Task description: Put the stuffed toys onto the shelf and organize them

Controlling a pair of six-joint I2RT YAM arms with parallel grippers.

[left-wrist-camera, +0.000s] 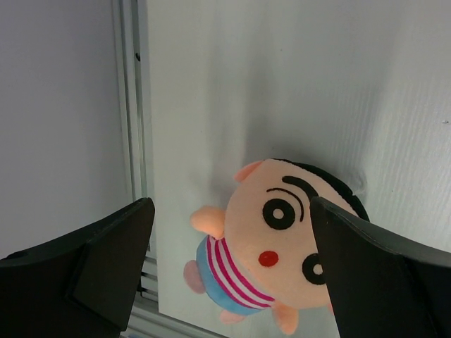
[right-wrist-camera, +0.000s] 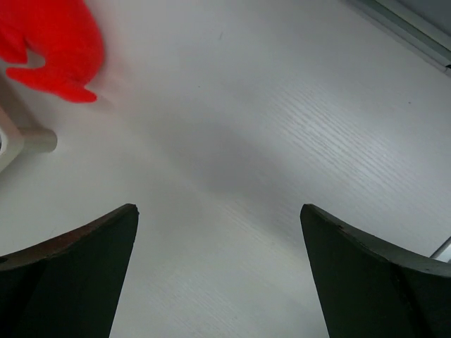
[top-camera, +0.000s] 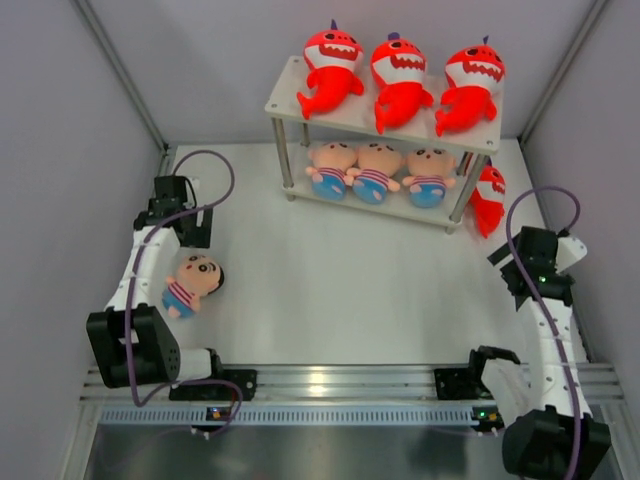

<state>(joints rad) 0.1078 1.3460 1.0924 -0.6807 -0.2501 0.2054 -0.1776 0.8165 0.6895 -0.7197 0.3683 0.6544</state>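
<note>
The shelf [top-camera: 281,101] stands at the back of the table. Three red shark plushes [top-camera: 400,80] sit in a row on its top board, and three boy dolls [top-camera: 377,172] lie in a row on its lower board. A fourth shark [top-camera: 488,199] lies on the table by the shelf's right leg; its tail shows in the right wrist view [right-wrist-camera: 53,42]. A fourth boy doll [top-camera: 192,283] lies face up on the table at the left. My left gripper [top-camera: 190,232] hangs open above it. My right gripper [top-camera: 520,262] is open and empty [right-wrist-camera: 217,208].
Grey walls close in the table on the left, right and back. A metal rail [top-camera: 330,380] runs along the near edge between the arm bases. The shelf's foot [right-wrist-camera: 35,139] shows at the left of the right wrist view.
</note>
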